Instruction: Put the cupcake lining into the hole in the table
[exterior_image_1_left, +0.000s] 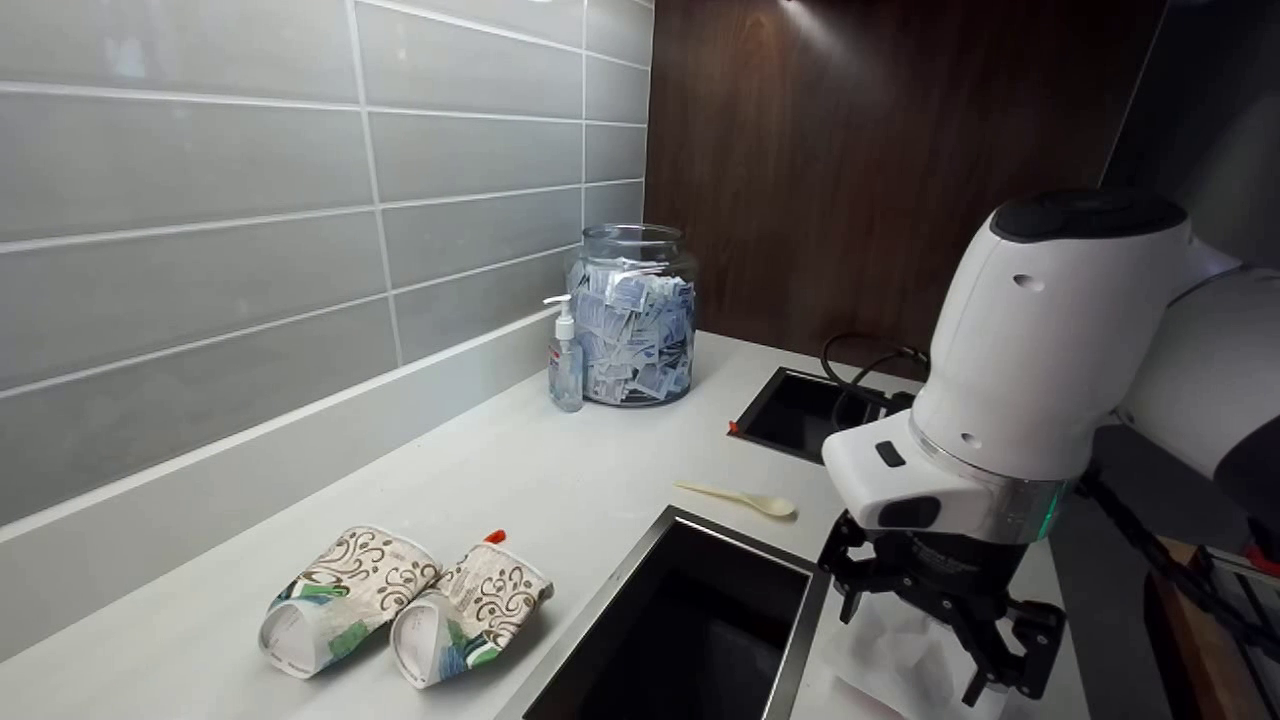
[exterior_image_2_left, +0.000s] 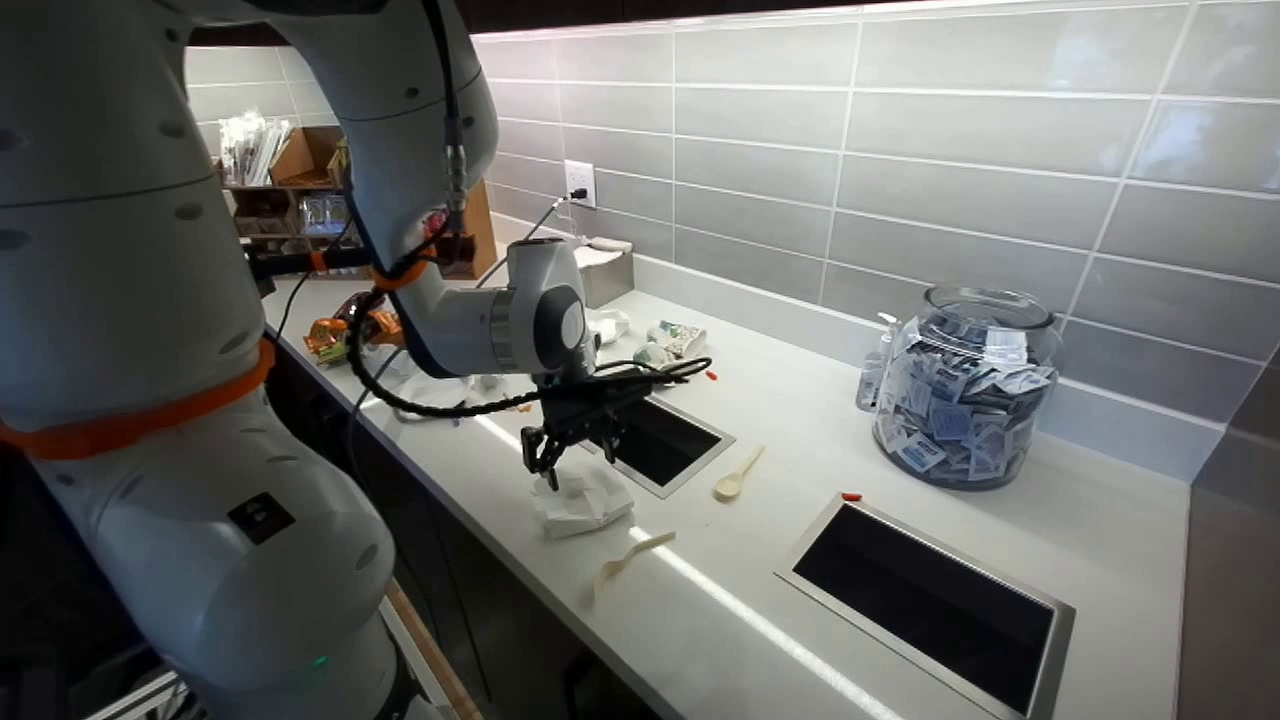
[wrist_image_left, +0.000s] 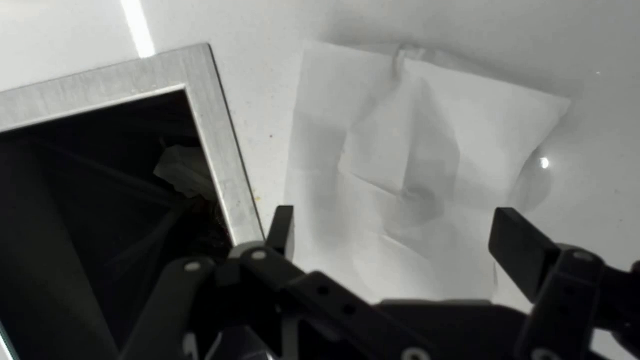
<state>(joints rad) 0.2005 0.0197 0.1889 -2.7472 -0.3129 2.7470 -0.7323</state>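
Observation:
My gripper (wrist_image_left: 392, 220) is open and empty above a crumpled white paper (wrist_image_left: 390, 165), also visible in both exterior views (exterior_image_1_left: 900, 650) (exterior_image_2_left: 585, 500). The fingers stand apart on either side of it. Beside it is a dark hole with a metal rim (wrist_image_left: 218, 140) (exterior_image_1_left: 801, 640) in the white counter. A small red-orange piece (exterior_image_1_left: 495, 537) lies behind two paper cups. Another red-orange piece (exterior_image_1_left: 733, 427) (exterior_image_2_left: 851, 497) lies at a corner of the far hole (exterior_image_2_left: 1055, 650). I cannot tell whether either is the cupcake lining. Neither shows in the wrist view.
Two patterned crumpled paper cups (exterior_image_1_left: 350, 590) lie left of the near hole. A cream spoon (exterior_image_1_left: 740, 495) lies between the holes, and a cream utensil (exterior_image_2_left: 635, 560) near the counter's front edge. A glass jar (exterior_image_1_left: 635, 330) and pump bottle (exterior_image_1_left: 566, 365) stand by the wall.

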